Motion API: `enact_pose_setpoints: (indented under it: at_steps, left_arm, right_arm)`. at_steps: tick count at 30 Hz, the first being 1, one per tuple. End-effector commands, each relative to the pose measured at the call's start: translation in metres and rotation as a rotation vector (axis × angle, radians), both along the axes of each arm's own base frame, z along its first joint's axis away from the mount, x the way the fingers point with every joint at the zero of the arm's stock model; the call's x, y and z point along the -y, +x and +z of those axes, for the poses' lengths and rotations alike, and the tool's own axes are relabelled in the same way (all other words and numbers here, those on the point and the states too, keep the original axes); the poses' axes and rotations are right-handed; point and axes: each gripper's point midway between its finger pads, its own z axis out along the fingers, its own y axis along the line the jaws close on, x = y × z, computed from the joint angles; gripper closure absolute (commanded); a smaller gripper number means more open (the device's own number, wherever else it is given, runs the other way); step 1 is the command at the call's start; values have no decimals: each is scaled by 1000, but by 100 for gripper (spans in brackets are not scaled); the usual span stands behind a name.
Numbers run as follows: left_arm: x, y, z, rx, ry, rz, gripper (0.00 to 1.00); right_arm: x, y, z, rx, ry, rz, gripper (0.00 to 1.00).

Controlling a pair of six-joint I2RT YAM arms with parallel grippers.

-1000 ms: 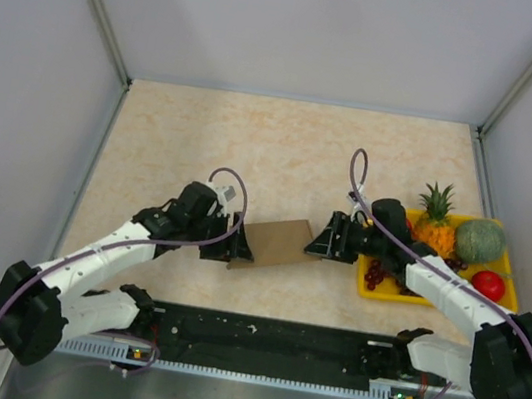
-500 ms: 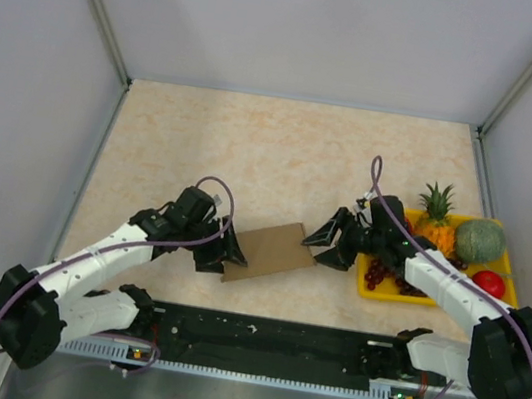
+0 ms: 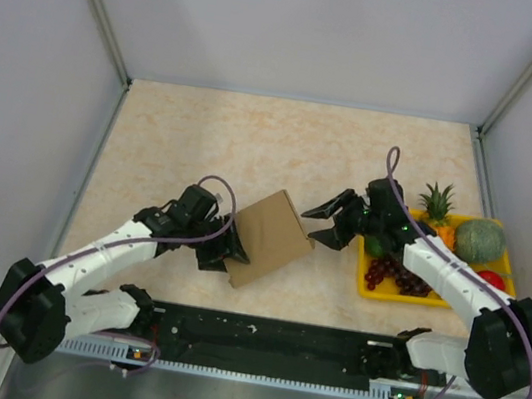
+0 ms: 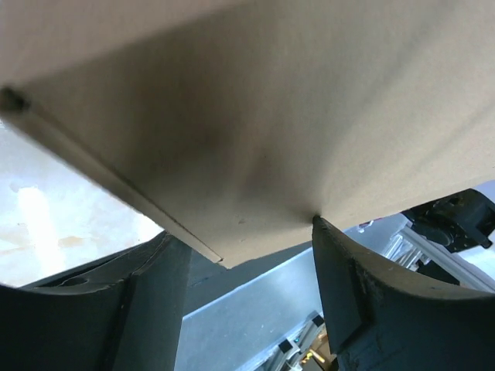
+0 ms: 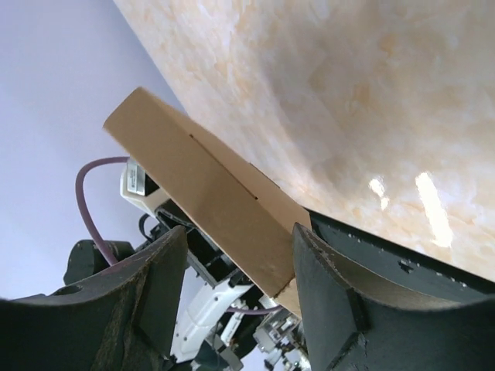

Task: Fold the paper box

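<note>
Paper box [image 3: 270,238] over beige marbled table [image 3: 254,147]

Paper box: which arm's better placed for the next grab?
Right, probably. The right gripper is open with an edge of the paper box between its fingers; the left gripper has the box's left edge between its fingers.

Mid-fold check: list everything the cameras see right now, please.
paper box: 1, brown, mid-table, tilted, between the grippers
tray: 1, yellow, table's right side
pineapple: 1, orange, green crown, in tray
melon: 1, green, tray's far right
red fruit: 1, red, in tray, partly hidden
grapes: 1 bunch, dark red, tray's near left
table: 1, beige marbled
left gripper: 1, black, open, box's left edge
right gripper: 1, black, open, box's right corner
</note>
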Motion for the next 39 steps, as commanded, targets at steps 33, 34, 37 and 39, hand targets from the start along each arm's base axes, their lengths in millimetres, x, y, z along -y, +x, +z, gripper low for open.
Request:
enact_pose_setpoints:
  at_steps: [33, 34, 37, 39]
  left_arm:
    - [42, 47, 9, 429, -200, -158, 40]
    - [43, 47, 9, 429, -203, -157, 40]
    - [43, 45, 7, 425, -215, -160, 40]
    - [43, 45, 7, 435, -221, -159, 40]
  right_arm:
    - [-74, -60, -21, 636, -530, 667, 54]
    - [-77, -58, -17, 627, -519, 645, 54]
    - [-86, -54, 1, 641, -490, 601, 52]
    - [-91, -54, 12, 676, -494, 597, 52]
